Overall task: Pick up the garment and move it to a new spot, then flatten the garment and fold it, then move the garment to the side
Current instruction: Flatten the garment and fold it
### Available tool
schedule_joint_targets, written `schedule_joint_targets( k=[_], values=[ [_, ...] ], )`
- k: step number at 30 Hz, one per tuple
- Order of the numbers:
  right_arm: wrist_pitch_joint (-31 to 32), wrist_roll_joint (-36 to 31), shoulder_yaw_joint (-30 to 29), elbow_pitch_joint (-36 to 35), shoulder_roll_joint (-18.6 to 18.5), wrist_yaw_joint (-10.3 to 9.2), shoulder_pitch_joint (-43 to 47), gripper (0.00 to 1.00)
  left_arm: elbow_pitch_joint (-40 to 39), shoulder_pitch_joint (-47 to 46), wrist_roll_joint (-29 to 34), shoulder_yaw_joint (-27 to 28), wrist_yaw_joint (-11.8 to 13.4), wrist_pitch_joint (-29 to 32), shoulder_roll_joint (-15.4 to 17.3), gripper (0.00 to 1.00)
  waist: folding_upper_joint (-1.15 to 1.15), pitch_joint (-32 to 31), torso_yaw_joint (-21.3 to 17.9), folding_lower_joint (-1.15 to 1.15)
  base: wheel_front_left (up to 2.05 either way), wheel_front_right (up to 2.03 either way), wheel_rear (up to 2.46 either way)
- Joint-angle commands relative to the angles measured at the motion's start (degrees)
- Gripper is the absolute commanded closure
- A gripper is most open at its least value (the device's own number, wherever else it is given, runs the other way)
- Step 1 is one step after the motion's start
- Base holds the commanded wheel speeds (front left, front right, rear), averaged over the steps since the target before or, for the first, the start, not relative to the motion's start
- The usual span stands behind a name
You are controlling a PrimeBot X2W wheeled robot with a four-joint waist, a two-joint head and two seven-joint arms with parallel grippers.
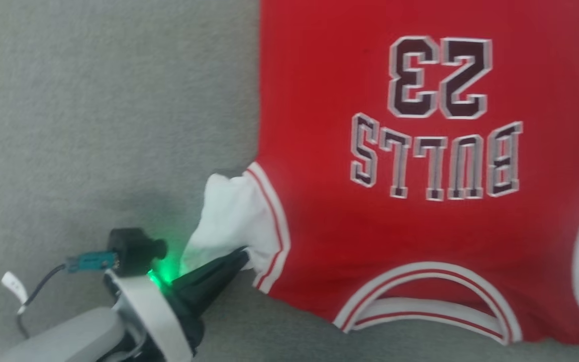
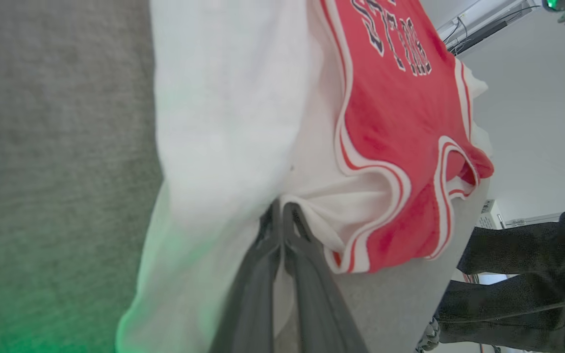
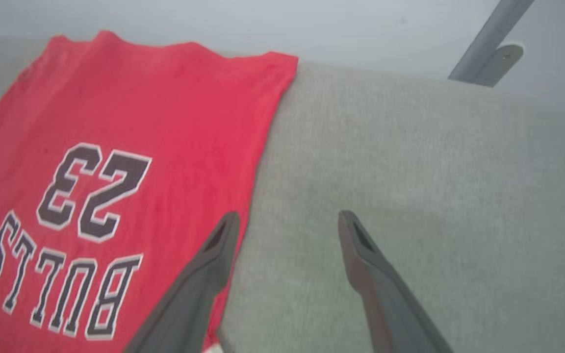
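Seemingly the left gripper (image 1: 243, 259), lower left, pinches the jersey (image 1: 420, 241) by its sleeve (image 1: 229, 211); right gripper (image 3: 287, 220) opening alongside.

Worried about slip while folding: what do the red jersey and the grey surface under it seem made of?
Red jersey with white sleeves: likely soft matte knit cloth; it bunches at the left claw. Grey surface: apparently felt-like fabric, fuzzy, matte.
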Motion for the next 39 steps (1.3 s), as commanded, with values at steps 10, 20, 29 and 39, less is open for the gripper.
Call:
schedule_joint_targets(
  k=[10, 20, 29, 39],
  values=[
    [11.7, -21.6, 10.5, 22.7, 6.8, 0.00, -33.5, 0.00, 2.2, -7.2, 0.2, -4.2, 0.3, 1.0, -9.8, 1.00, -0.01, 9.4, 9.9, 0.01, 0.00, 0.00, 0.00],
    [20.8, -31.5, 13.0, 38.2, 9.8, 0.00, -45.5, 0.00, 3.2, -7.4, 1.0, -4.0, 0.6, 1.3, -12.2, 1.00, -0.01, 12.6, 11.8, 0.01, 0.00, 0.00, 0.00],
    [18.4, -29.6, 14.2, 39.4, 10.2, 0.00, -46.1, 1.00, 3.8, -8.0, 1.4, -1.6, 0.6, 1.3, -11.8, 1.00, -0.01, 11.4, 9.7, 0.01, 0.00, 0.00, 0.00],
    [15.9, -15.3, 16.8, 30.7, 5.1, 0.00, -34.1, 1.00, 4.3, -2.2, 1.7, 5.1, 0.6, 0.9, -8.3, 1.00, -0.01, 3.3, 5.1, 0.01, 0.00, 0.00, 0.00]
  ],
)
